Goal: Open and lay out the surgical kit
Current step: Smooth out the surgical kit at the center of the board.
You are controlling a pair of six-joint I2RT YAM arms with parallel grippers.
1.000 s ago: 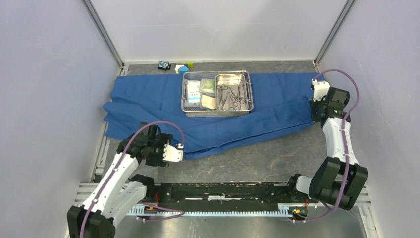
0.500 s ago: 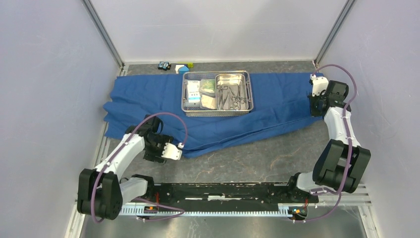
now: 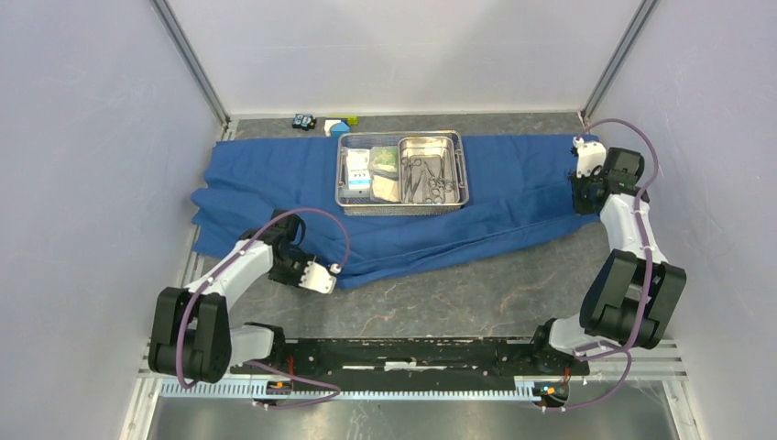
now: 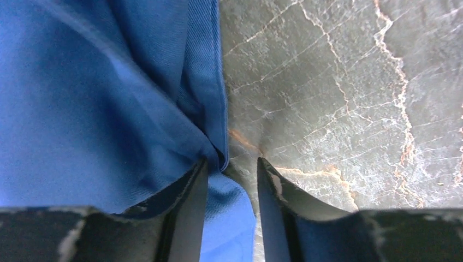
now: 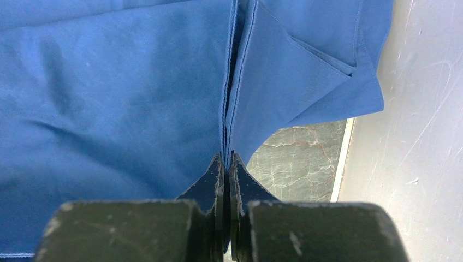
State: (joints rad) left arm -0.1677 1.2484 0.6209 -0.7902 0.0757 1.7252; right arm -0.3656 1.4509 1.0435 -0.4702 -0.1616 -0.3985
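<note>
Blue cloth lay spread across the far half of the grey veined table, rumpled into long folds along its near edge. The wire tray sat on the cloth near its far edge, about midway across. Inside the tray, the pan filled the right part with the instruments lying in it; the packets lay in the left part, beside the pan. Your left gripper was low at the cloth's near edge. Seen from the left wrist, its fingers stood partly apart, straddling a folded hem of the cloth. The hem lay against the left finger, bare table showed beside the right one, and nothing was pinched. Your right gripper was at the cloth's right end, close to the side wall. From the right wrist you could see its jaws clenched tight, tips together. Two stitched hems of the cloth ran straight into them, so it was nipping the cloth at that edge. A folded corner lay just right of the tips, with a patch of table and the wall beyond. A small toy sat on the table behind the tray, off the cloth.
</note>
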